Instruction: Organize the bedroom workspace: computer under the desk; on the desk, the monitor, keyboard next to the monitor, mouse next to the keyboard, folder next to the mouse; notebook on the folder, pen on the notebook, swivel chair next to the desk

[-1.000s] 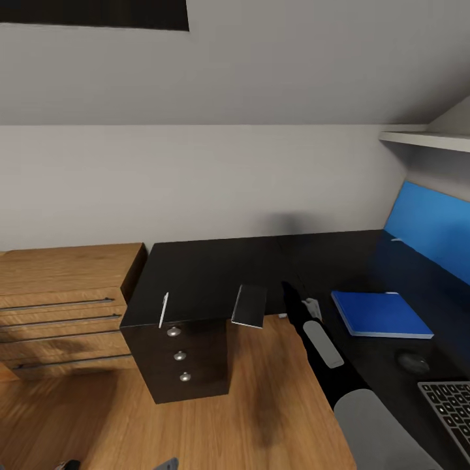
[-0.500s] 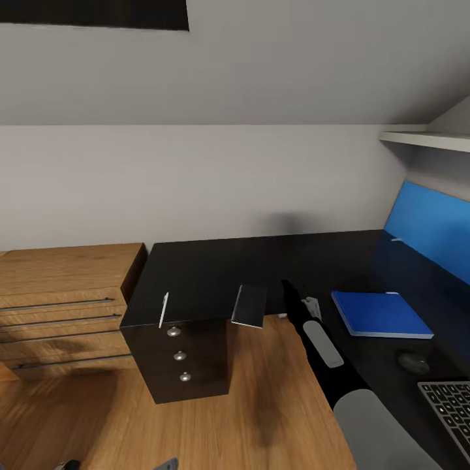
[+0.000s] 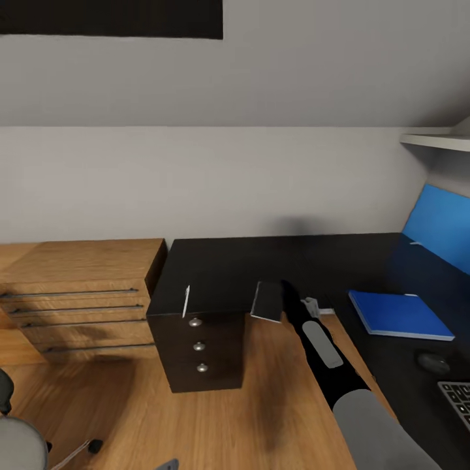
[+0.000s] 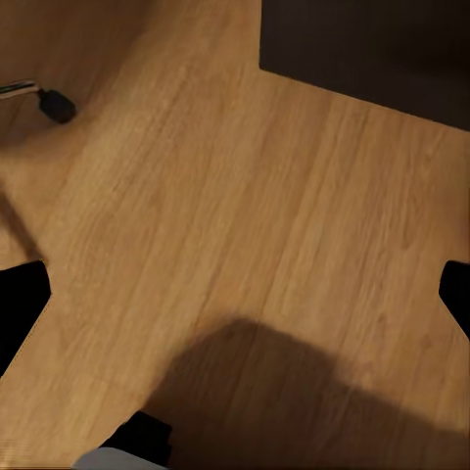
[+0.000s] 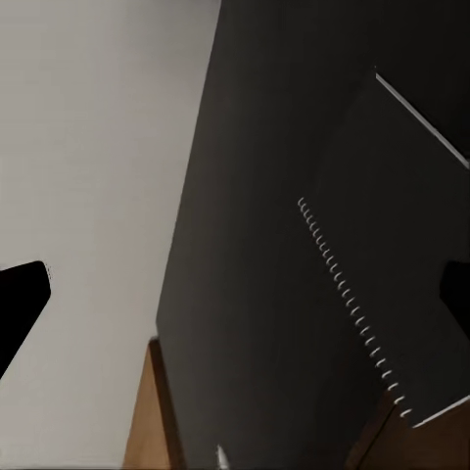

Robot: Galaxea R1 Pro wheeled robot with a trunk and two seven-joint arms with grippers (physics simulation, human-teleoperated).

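The right fingers are spread wide with nothing between them, and they hang above the black tabletop. Below them lies the notebook, dark, with a white spiral spine. In the head view the notebook sits at the near edge of the tabletop's left wing, sticking out a little over it, just beside the tip of the right arm. The pen crosses the same edge closer to the left corner, above the black drawer unit and well apart from the notebook.

The left fingers are also spread and empty, over the wooden floor, with a caster of the swivel chair near them.

Further right on the tabletop the blue folder lies flat near the blue back panel. The mouse is near the folder's front corner, and a corner of the keyboard shows at the picture's right edge. A wooden drawer chest stands against the tabletop's left end.
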